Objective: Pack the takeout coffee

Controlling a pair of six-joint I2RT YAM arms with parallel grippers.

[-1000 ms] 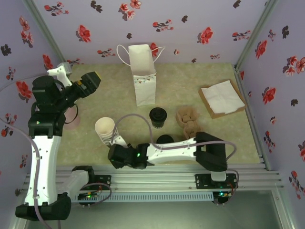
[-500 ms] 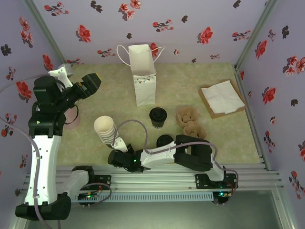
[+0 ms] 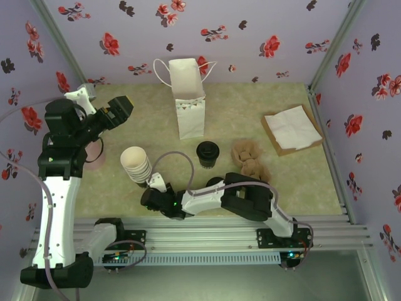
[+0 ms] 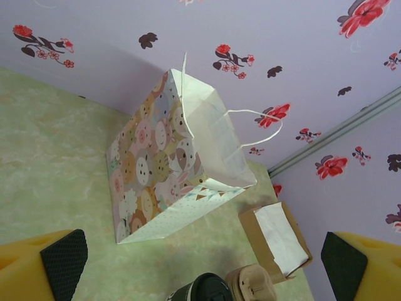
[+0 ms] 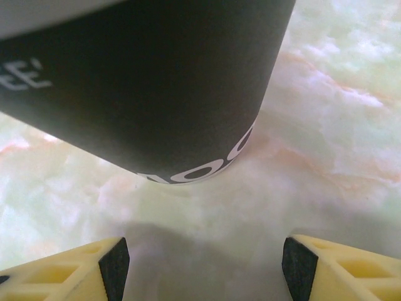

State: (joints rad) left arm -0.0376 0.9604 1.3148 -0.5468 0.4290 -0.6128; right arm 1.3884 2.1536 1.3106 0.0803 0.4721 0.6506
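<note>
takeout coffee (image 3: 207,153): upright on the table (image 3: 276,100), black lid on top, long axis vertical. Nothing is touching it. Its side reads dark from above and no lettering is legible there.

right gripper (image 3: 154,186): jaws well apart, nothing between the pads. It sits low over the table, aimed at the stack of lidless cups (image 3: 135,164), not at the coffee. Its wrist view has a dark lettered cup (image 5: 156,81) standing just ahead of the fingertips, apart from both. My read is that this is the bottom of that stack, but I can't confirm it.

From this gripper the coffee is off the right flank and a bit further out. It's near, but outside the jaw line.

left gripper (image 3: 119,108): jaws spread as wide as they go, empty, held high. The coffee is ahead of it and below, well apart. The paper bag (image 4: 169,169) stands upright ahead of it, mouth up, just past the coffee as seen from the right gripper.

Judgement:
- The right arm is nearer and needs to swing right first.
- Then a side grasp, one finger either side of the vertical axis, below the lid.
- The brown moulded pieces (image 3: 249,160) sit just beside the coffee on its far side, so finger clearance is tight there.
</note>
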